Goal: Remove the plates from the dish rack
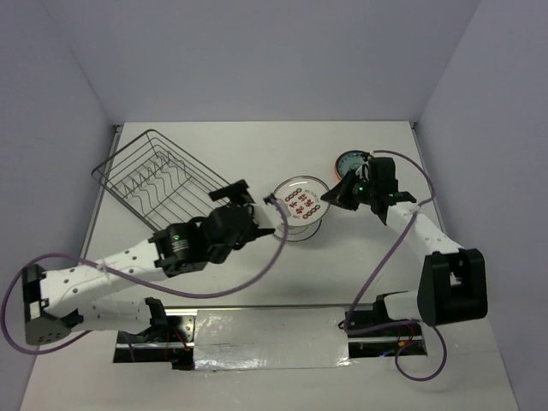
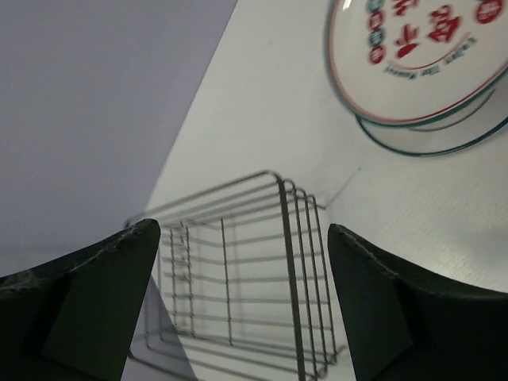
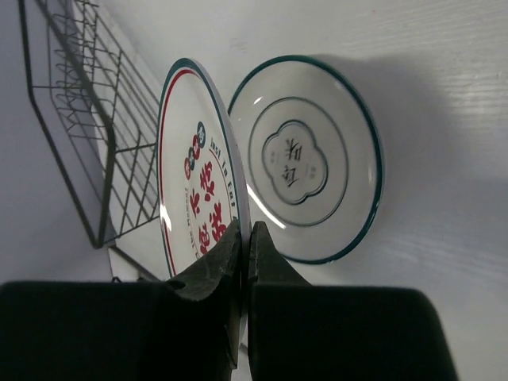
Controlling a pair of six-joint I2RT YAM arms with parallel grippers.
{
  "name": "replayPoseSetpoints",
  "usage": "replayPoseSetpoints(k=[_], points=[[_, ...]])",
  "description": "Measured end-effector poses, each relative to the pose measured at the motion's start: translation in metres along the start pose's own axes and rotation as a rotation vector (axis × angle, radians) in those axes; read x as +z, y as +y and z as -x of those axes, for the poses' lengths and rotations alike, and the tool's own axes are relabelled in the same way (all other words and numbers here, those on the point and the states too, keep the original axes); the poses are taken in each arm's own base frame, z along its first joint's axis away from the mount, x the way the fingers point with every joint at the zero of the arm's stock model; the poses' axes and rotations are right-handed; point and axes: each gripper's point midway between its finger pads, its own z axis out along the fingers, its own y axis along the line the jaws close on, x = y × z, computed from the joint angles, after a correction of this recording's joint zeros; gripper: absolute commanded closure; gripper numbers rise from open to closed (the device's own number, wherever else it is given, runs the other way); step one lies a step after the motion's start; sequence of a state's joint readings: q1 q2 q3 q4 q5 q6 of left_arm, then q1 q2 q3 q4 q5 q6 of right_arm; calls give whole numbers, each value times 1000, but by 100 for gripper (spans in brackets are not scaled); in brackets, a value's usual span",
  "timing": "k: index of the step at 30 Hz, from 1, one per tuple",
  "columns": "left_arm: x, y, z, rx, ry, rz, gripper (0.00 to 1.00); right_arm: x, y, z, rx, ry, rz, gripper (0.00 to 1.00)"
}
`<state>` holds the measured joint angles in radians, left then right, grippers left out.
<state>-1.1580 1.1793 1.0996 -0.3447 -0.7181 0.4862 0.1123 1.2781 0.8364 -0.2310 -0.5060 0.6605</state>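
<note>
Right end effector (image 3: 244, 238) pinches the red-motif plate (image 3: 198, 190) by its rim mid-frame; left end effector (image 2: 242, 236) gapes empty near the dish rack (image 1: 150, 180).

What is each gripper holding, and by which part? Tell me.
The right gripper pinches the red-lettered plate by its rim, with the plate held tilted. The left gripper is open and holds nothing.

Top camera looked steeply down from near edge, whole counter (image 1: 257, 145) visible. Left wrist camera faced dish rack (image 2: 287, 262) closely; right wrist camera hugged red-lettered plate (image 3: 198, 190). All shared both.
</note>
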Motion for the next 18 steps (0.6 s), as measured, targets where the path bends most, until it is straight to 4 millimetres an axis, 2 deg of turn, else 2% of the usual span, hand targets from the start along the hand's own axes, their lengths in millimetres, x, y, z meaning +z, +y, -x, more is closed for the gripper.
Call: replayPoseSetpoints(k=[2, 4, 5, 8, 10, 12, 15, 18], points=[[-14, 24, -21, -131, 46, 52, 1, 17, -14, 0, 6, 4, -15, 100], [-28, 51, -36, -264, 82, 112, 1, 31, -25, 1, 6, 7, -27, 96], [-34, 65, -43, -342, 101, 149, 0, 36, -29, 1, 7, 10, -31, 79], [-46, 102, -63, -543, 166, 256, 1, 50, -36, 1, 0, 15, -31, 46], [-50, 119, -82, -664, 242, 317, 0, 54, -39, -3, -25, 21, -50, 41], [-46, 126, -101, -749, 323, 343, 1, 59, -37, -14, -77, 36, -80, 38], [-30, 127, -137, -882, 454, 348, 0, 67, -29, -43, -166, 84, -170, 33], [-24, 129, -172, -1033, 543, 366, 0, 64, -32, -66, -204, 123, -268, 29]])
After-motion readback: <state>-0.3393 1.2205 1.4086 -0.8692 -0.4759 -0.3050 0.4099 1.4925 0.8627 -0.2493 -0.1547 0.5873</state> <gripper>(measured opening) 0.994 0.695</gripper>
